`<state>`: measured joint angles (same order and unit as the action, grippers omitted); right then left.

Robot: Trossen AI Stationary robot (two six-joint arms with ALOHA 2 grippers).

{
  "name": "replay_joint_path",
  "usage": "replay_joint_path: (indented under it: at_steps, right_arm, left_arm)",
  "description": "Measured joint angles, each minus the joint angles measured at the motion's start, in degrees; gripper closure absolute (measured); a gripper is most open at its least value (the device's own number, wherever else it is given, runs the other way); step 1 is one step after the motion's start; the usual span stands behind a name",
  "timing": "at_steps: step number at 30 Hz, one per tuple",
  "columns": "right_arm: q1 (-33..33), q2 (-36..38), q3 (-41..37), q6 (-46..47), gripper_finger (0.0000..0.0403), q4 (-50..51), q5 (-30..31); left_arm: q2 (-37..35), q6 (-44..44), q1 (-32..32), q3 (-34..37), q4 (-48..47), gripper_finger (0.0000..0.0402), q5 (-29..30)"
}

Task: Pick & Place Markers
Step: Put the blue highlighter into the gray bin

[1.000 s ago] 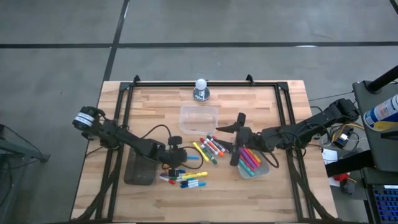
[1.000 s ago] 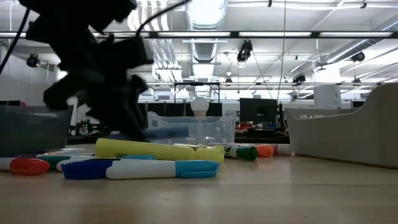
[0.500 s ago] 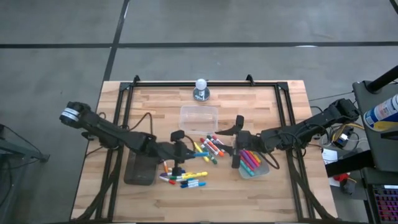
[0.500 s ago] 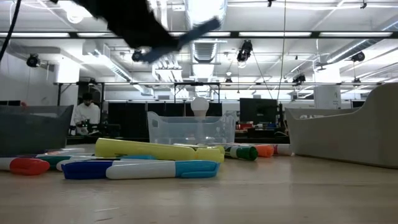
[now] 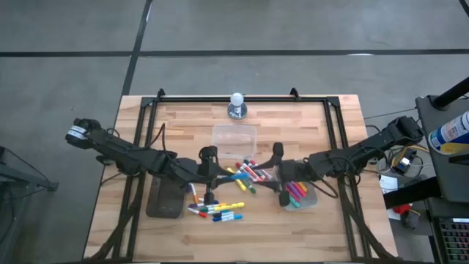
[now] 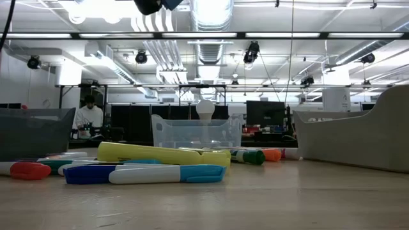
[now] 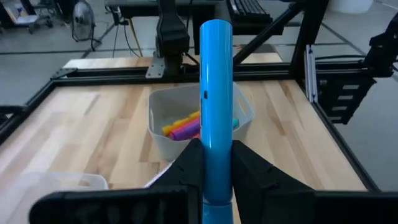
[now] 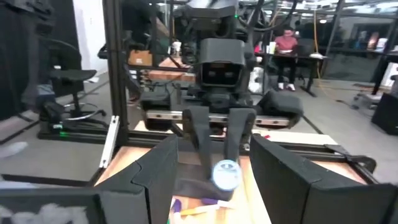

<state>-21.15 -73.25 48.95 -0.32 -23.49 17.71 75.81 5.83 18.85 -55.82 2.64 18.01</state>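
Left wrist view: left gripper [image 7: 211,171] clamped low on a roughly level blue marker [image 7: 216,106] facing the marker tub [image 7: 244,112]; right gripper [image 8: 211,168] spread wide opposite, risking collision or marker slip.

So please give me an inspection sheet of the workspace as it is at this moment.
Surface: wooden table, black frame.
Job's things: loose markers mid-table; more in the tub; blue marker held roughly level.
Clutter: empty clear tub; dark tray; white bulb-like object.
Grippers: left gripper shut on blue marker; right gripper open, facing it.
Cables: black cable along left arm.
Surroundings: person at a distant desk.
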Motion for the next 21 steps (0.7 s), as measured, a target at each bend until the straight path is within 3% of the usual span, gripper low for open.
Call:
replay_joint_path:
  at_steps: [21]
  right_arm:
    - [0.6, -4.2, 2.1, -1.2, 0.0219, -3.0, 0.4]
  left_arm:
    - [0.0, -2.8, -0.5, -2.7, 0.8, 0.0354, -0.1]
